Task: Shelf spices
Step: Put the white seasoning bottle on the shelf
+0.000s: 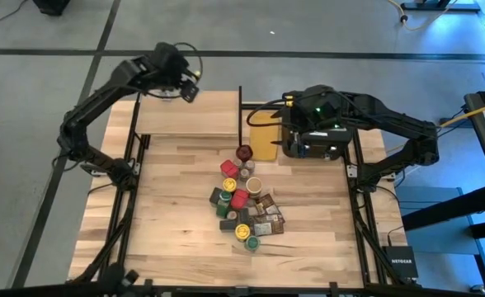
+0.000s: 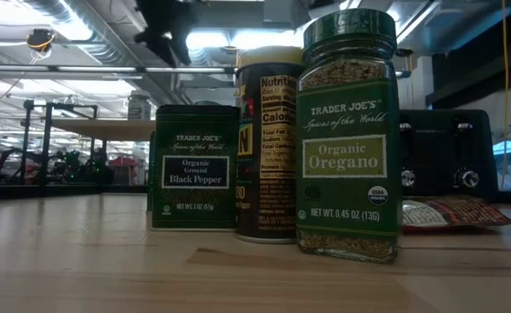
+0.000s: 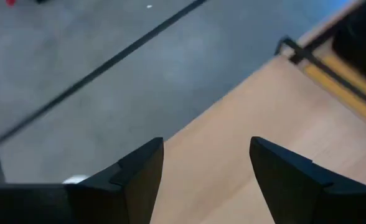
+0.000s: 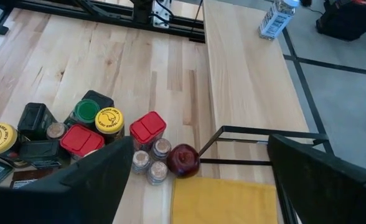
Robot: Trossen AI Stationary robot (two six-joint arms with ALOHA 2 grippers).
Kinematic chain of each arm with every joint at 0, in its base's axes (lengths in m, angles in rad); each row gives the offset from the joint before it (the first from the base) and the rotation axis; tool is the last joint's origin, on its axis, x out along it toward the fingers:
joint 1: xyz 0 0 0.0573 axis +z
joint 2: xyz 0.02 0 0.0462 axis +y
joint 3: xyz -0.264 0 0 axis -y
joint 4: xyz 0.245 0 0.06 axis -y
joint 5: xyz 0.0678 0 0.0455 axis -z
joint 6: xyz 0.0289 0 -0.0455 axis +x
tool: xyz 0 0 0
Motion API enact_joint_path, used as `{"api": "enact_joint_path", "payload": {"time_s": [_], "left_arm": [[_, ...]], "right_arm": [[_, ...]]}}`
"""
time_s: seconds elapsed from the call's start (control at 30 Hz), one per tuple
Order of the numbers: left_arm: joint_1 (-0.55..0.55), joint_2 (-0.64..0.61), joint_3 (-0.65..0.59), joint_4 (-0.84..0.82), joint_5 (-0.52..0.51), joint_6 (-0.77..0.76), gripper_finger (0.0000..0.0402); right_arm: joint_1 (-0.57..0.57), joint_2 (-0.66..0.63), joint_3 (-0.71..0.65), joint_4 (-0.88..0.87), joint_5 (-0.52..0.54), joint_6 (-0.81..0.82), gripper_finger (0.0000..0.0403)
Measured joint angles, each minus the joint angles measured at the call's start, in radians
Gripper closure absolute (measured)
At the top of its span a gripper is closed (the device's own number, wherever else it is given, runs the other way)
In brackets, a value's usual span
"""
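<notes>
Here, from the high view, the spices [image 1: 244,206] are seen bunched together in the middle of the table [image 1: 168,214]. The shelf [image 1: 189,113] is at the far side, and one small jar [image 1: 167,92] is seen on its far left edge. The left gripper [image 1: 190,89] is held over the far edge of the shelf. The right gripper [image 1: 285,140] is held over a yellow board [image 1: 263,132], just beside the shelf's end. A dark red knob [image 1: 243,153] is seen at the top of the pile, near that board.

From the low view, an oregano jar [image 2: 348,139] is seen up close, with a black pepper tin [image 2: 194,167] and a dark tin [image 2: 267,156] behind it — a flat packet [image 2: 447,211] lies off to the side.

In the left wrist view, the two dark fingers [image 3: 139,180] are held apart with nothing between them, and the bare shelf top is seen past them.

In the right wrist view, the fingers [image 4: 96,186] are spread wide with nothing gripped. Red, green and yellow lids are seen on the table, and the knob sits by the shelf's black frame [image 4: 264,132].
</notes>
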Motion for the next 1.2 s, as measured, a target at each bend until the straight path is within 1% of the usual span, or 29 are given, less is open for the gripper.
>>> {"api": "enact_joint_path", "payload": {"time_s": [0.1, 0.2, 0.27, 0.57, 0.7, 0.93, 1.2], "left_arm": [[0.000, 0.031, -0.046, 0.040, -0.023, 0.033, 0.0169], [0.011, 0.066, -0.084, 0.086, -0.067, 0.071, 0.0169], [0.022, 0.090, -0.102, 0.090, -0.092, 0.101, 0.0169], [0.052, 0.168, -0.110, 0.058, -0.128, 0.116, 0.0169], [0.056, 0.176, -0.110, 0.023, -0.140, 0.111, 0.0169], [0.062, 0.177, -0.110, -0.011, -0.199, 0.104, 0.0169], [0.068, 0.177, -0.109, -0.074, -0.220, 0.087, 0.0169]], "right_arm": [[0.000, 0.013, 0.000, 0.002, 0.000, 0.000, 0.0027], [0.000, 0.030, 0.000, 0.000, 0.000, 0.000, 0.0027], [0.000, 0.041, 0.000, -0.002, 0.000, -0.004, 0.0027], [0.000, 0.058, 0.000, -0.003, 0.000, -0.029, 0.0027], [0.000, 0.058, 0.000, -0.010, 0.000, -0.027, 0.0027], [0.000, 0.058, 0.000, -0.006, 0.000, -0.026, 0.0027], [0.000, 0.058, 0.000, -0.007, 0.000, -0.025, 0.0027]]}}
